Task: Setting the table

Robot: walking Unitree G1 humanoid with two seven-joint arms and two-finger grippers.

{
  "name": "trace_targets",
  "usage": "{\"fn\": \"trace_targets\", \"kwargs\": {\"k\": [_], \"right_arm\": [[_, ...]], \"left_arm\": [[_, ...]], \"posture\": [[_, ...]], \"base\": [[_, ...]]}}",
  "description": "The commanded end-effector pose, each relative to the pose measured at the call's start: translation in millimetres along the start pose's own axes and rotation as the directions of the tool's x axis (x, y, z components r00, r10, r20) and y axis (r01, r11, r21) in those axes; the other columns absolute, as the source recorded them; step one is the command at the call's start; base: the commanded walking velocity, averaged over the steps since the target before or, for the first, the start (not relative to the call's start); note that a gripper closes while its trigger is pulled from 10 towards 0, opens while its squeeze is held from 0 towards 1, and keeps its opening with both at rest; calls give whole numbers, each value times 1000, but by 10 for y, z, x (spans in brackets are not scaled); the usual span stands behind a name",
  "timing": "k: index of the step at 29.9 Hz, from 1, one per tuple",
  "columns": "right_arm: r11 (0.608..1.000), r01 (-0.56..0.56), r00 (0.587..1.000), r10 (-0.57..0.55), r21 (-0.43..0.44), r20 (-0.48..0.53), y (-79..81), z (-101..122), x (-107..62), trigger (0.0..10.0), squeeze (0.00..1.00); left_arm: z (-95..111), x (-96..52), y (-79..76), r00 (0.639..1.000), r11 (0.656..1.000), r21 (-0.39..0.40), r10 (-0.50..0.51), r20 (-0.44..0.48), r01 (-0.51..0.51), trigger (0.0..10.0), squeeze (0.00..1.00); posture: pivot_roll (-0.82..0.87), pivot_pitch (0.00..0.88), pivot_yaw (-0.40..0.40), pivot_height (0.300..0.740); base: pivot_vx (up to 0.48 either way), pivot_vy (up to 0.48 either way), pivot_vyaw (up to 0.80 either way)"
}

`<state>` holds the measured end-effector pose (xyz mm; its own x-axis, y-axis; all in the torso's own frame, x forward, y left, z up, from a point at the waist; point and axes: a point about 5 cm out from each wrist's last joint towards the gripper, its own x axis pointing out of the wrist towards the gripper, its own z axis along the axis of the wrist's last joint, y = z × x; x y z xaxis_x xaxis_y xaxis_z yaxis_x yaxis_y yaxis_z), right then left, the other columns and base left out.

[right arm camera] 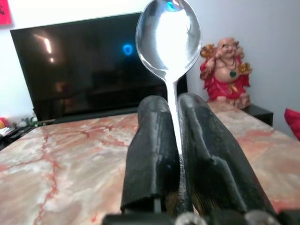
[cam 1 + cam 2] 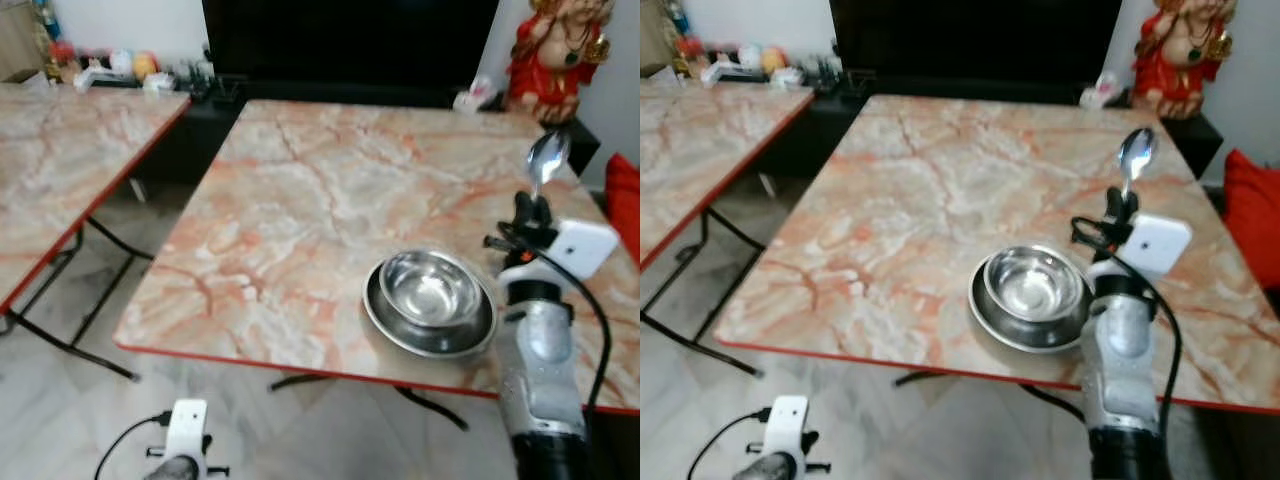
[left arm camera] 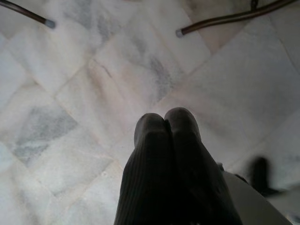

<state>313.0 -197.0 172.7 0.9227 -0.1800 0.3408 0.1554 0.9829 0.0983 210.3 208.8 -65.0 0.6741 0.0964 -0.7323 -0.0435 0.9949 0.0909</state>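
Steel spoon (image 1: 168,42) clamped upright in right gripper (image 1: 172,112); apparently unmarked.

Dark TV screen (image 1: 89,70) taken as landmark, at far wall. Red-robed laughing figurine (image 2: 560,50) stands just to its right, on a low dark stand. Red cushion (image 2: 1252,215) lies further right & nearer the camera. Second marble-patterned surface (image 2: 60,160) w/ red edge & folding metal legs sits left of screen; small clutter (image 2: 110,68), too blurred to identify, beyond it. White-grey marble floor tiles (image 3: 93,84) below.
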Motion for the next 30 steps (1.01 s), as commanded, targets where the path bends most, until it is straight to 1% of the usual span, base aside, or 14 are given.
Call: {"fn": "trace_targets", "kwargs": {"k": [1,3,10,15,18,19,22,28,30], "right_arm": [[1000,14,1000,-14,-8,14,-50,39,21,10000,0],[1000,15,1000,-15,-8,12,-48,36,22,10000,0],[1000,17,1000,-17,-6,8,-38,29,20,10000,0],[1000,27,1000,-27,-15,7,-72,37,39,10000,0],[999,29,1000,-29,-18,9,-84,46,51,10000,0],[999,30,1000,-29,-22,7,-87,46,55,10000,0],[999,32,999,-32,-21,7,-95,43,61,10000,0],[999,48,999,-48,-22,2,-128,46,76,10000,0],[998,54,999,-54,-32,2,-147,51,87,10000,0]], "left_arm": [[-9,-1,-8,1000,1000,-2,0,-3,0,10000,0],[-8,-1,-7,1000,1000,-2,0,-4,0,10000,0],[-8,0,6,1000,1000,-5,7,-7,-7,10000,0],[-13,0,3,1000,1000,-6,4,-13,-4,10000,0],[-21,-2,6,1000,1000,-18,5,-15,-5,10000,0],[-26,-3,8,1000,999,-35,8,-17,-8,10000,0],[-32,-3,13,1000,999,-41,14,-22,-15,10000,0],[-36,-4,14,1000,999,-35,11,-24,-12,10000,0],[-33,-4,16,1000,999,-30,10,-21,-10,10000,0]], "posture": [[45,46,2,740],[46,47,2,740],[48,51,3,740],[47,55,4,740],[47,54,4,740],[48,54,3,740],[50,54,2,740],[49,54,4,740],[49,55,4,740]], "base": [[0,-330,0],[0,-319,0],[0,0,0],[0,0,0],[0,0,0],[0,0,0],[0,0,0],[0,480,0],[0,189,0]]}}
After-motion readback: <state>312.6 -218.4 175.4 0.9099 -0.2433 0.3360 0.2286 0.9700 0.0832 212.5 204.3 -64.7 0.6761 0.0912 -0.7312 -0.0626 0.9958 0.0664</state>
